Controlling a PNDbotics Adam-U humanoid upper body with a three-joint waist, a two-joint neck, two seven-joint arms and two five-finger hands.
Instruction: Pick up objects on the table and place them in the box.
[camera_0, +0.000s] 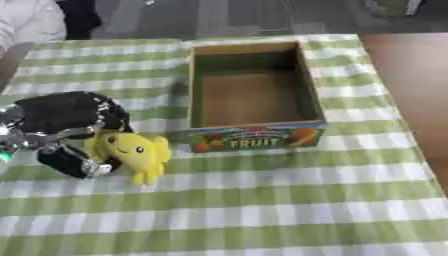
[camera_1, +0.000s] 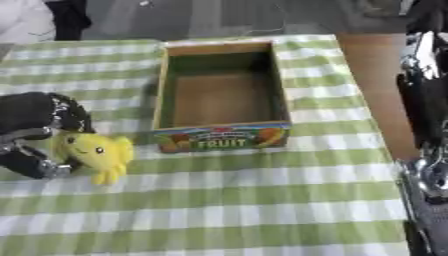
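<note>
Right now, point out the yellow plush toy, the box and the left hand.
yellow plush toy (camera_0: 131, 149): left eye view, on its face.
box (camera_0: 254, 138): left eye view, on the printed front wall.
left hand (camera_0: 61, 116): left eye view, on its black back.

The green-and-white checked cloth (camera_0: 262, 200) covering the bench looked woven and matt. The open brown cardboard box (camera_0: 254, 95) had dull, papery inner walls and a printed, slightly glossy front label. The yellow plush toy (camera_0: 136, 150) looked soft and fuzzy. The black left hand (camera_0: 61, 125) seemed glossy plastic with shiny metal joints.
</note>
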